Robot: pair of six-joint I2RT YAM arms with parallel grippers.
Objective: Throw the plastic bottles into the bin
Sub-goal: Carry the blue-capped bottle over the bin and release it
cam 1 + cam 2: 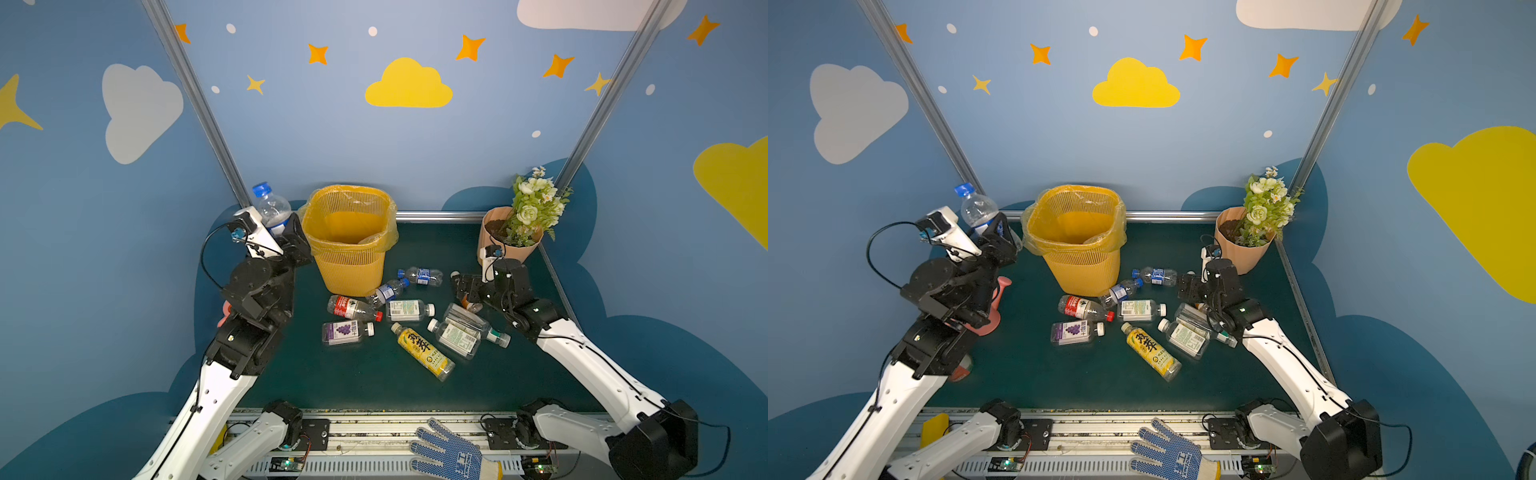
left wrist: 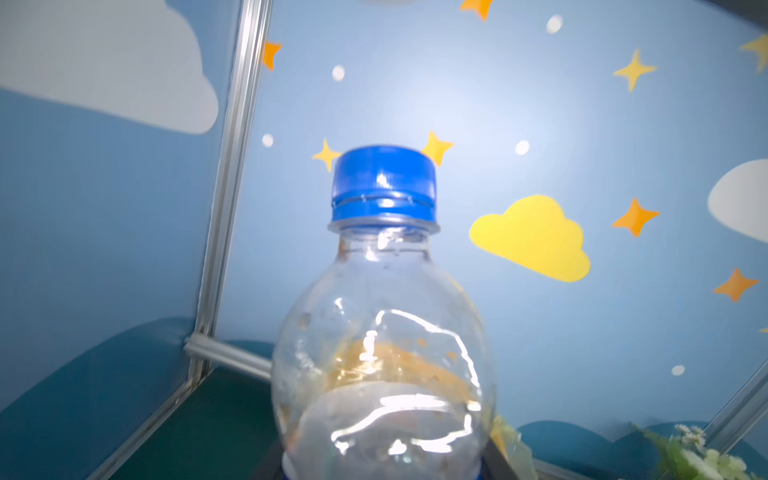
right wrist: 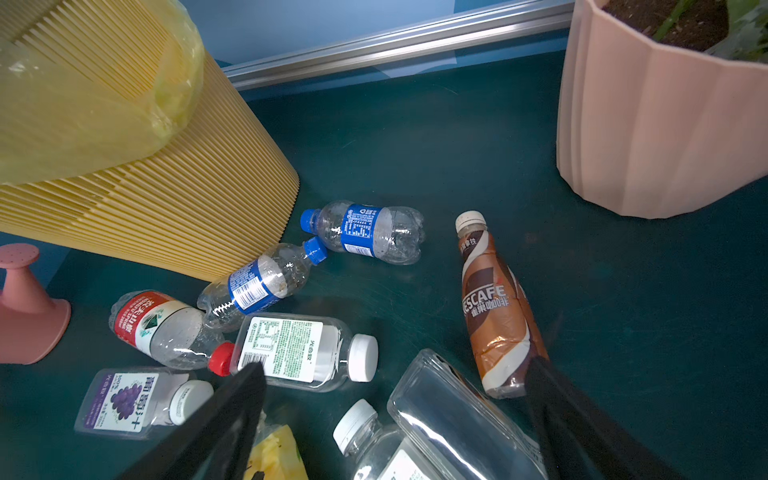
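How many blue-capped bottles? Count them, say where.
3. One bottle in the left gripper, beside the bin; a second and a third lie on the table at the bin's foot. More may be hidden.

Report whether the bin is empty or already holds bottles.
Empty, as far as both top views show: inside the bin only its yellow liner is visible, no bottle.
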